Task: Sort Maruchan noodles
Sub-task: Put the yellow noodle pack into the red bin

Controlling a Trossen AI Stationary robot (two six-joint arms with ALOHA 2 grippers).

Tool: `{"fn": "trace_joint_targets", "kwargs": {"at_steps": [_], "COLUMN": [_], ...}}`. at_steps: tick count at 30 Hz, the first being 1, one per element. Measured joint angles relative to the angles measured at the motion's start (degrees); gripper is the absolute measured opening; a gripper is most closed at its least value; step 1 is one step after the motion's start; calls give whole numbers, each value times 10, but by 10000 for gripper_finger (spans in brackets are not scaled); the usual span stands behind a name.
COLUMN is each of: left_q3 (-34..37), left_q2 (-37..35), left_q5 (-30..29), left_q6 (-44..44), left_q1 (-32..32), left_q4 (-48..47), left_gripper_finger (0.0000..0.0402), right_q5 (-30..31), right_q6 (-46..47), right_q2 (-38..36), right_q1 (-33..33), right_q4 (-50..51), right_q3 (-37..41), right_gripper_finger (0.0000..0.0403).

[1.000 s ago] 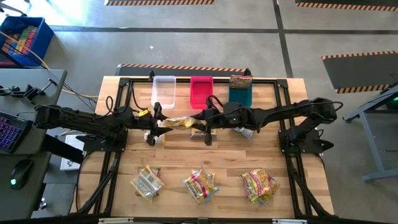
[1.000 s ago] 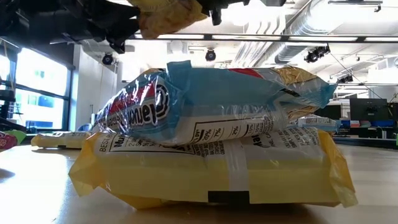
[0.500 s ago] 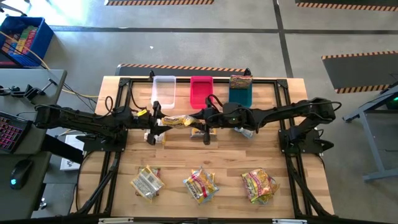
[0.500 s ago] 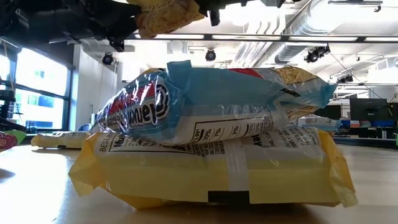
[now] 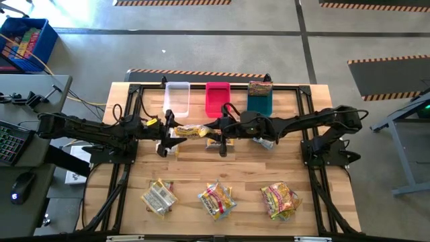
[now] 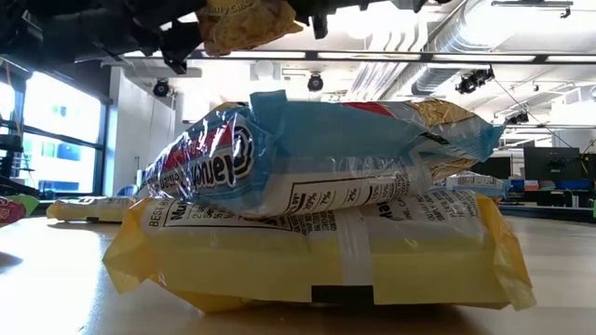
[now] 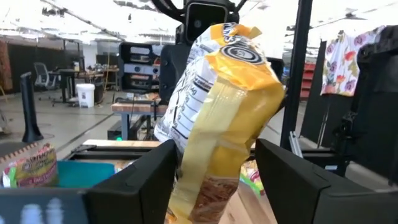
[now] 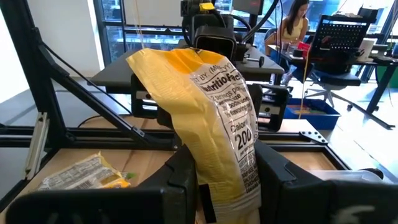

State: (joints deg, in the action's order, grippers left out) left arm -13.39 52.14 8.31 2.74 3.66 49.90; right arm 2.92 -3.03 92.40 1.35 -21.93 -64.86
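A yellow noodle packet [image 5: 191, 131] hangs above the middle of the table between my two grippers. My right gripper [image 5: 220, 132] is shut on its right end. My left gripper [image 5: 169, 132] is open, and its fingers stand on either side of the packet's left end [image 7: 217, 124]. Three sorted piles lie near the front edge: silvery-white [image 5: 159, 197], yellow-orange [image 5: 216, 199] and reddish-pink [image 5: 280, 200]. Loose packets [image 5: 265, 141] lie on the table under the arms. My right gripper pinches the packet's right end [image 8: 219, 186] between its two fingers. The fingers come level from the table's right side, along the packet's length. The packet is lifted clear of the table and reaches out level toward the left gripper.
A clear bin [image 5: 177, 97], a red bin [image 5: 217, 97] and a teal bin [image 5: 259, 104] stand in a row at the far edge; a packet [image 5: 259, 87] lies on the teal one. In the low view, two stacked packets [image 6: 317, 223] fill the foreground.
My left gripper has opened wider around the yellow packet's left end. The packet stays lifted in my right gripper, which has kept still.
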Motion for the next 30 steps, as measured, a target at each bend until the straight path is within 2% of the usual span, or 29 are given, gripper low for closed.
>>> {"fn": "trace_joint_targets", "kwargs": {"at_steps": [5, 12, 17, 21, 24, 27, 30], "left_q3": [-1, -1, -2, -2, -3, -2, -2], "left_q2": [0, 0, 0, 0, -1, 0, 0], "left_q5": [-3, -5, -2, -3, -32, -55, -58], "left_q6": [-10, -33, -36, -45, -55, -63, -64], "left_q1": [1, 1, 0, 0, 0, 1, 3], "left_q4": [1, 0, -2, -13, -42, -67, -74], "left_gripper_finger": [198, 120, 74, 54, 38, 22, 9], "right_q5": [-7, -13, 17, 113, 171, 165, 122], "right_q6": [2, 16, 5, -10, -11, -11, -19], "right_q2": [0, 0, -4, -28, -55, -75, -76], "right_q1": [-6, -6, -6, -6, -7, -8, -13], "right_q4": [0, 0, 40, 128, 204, 269, 319], "right_q3": [0, 0, 1, 1, 1, -25, -74], "right_gripper_finger": [81, 90, 136, 191, 228, 250, 255]}}
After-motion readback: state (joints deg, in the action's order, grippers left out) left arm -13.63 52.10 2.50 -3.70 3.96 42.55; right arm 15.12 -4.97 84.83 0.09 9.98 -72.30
